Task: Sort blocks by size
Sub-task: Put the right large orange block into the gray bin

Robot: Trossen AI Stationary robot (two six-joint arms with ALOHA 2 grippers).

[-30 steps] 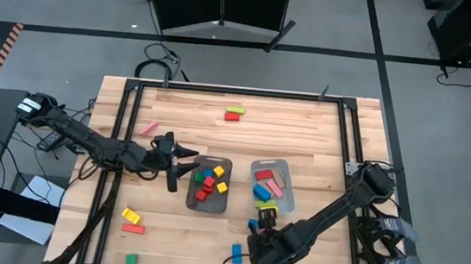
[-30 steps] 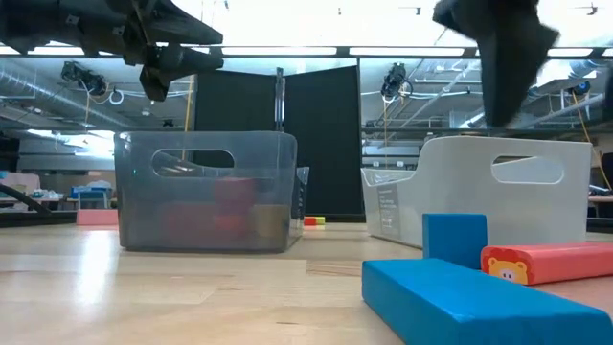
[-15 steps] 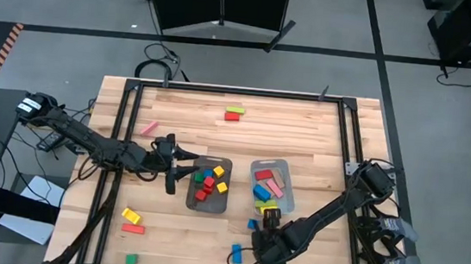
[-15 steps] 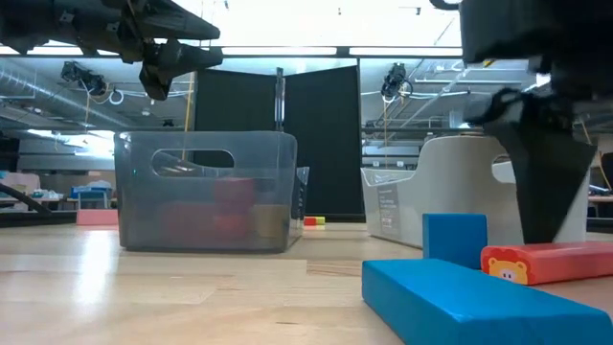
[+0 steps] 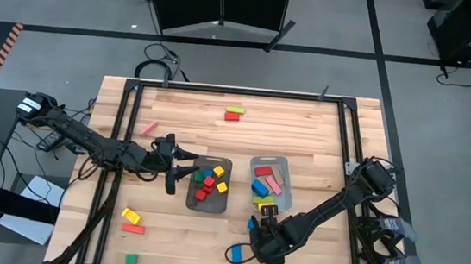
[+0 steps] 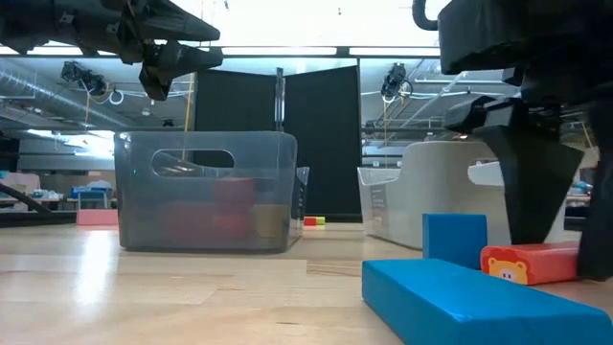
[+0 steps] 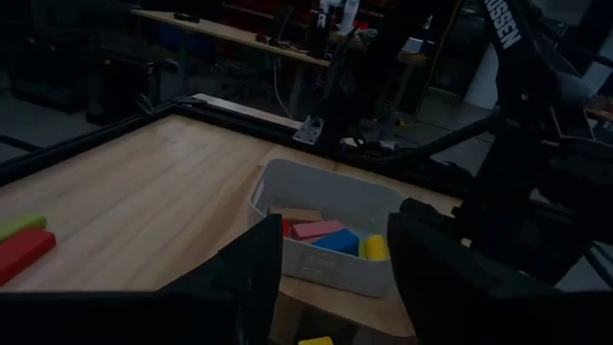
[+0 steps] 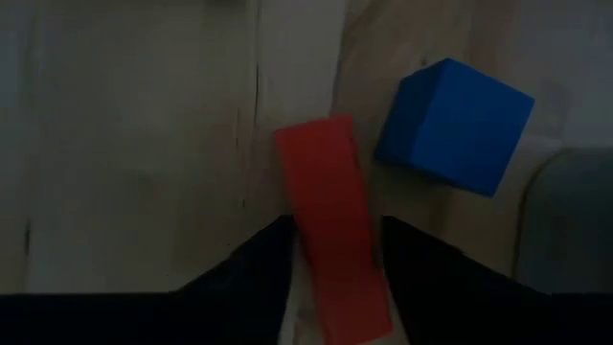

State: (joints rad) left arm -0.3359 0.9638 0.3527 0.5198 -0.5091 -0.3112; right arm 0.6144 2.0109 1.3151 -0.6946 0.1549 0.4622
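My right gripper [image 5: 261, 231] is open and down at the table near the front edge, by the pale tray [image 5: 282, 165]. Its fingers stand on either side of a red bar [image 8: 329, 216] that lies flat on the table [image 6: 533, 264]. A blue cube [image 8: 454, 125] sits just beside the bar. A blue bar [image 6: 479, 302] lies nearer the front. My left gripper [image 5: 182, 168] is open and empty, above the left rim of the dark tray [image 5: 227, 162], which holds several blocks. My right gripper comes down from above with its fingers [image 8: 254, 273] along the red bar's two long sides [image 8: 356, 287]. I cannot tell whether they touch it. The bar lies flat on the table.
Loose blocks lie about: a green and red pair [image 5: 235, 113] at the far side, a pink bar [image 5: 150, 128] at the left, yellow and red bars [image 5: 132, 220] and a green cube [image 5: 131, 259] at the near left. The pale tray [image 7: 326, 192] holds several blocks.
My right gripper has come down to table level and gone a little toward the far edge, over the red bar. The pale tray has shifted a little toward the table's left.
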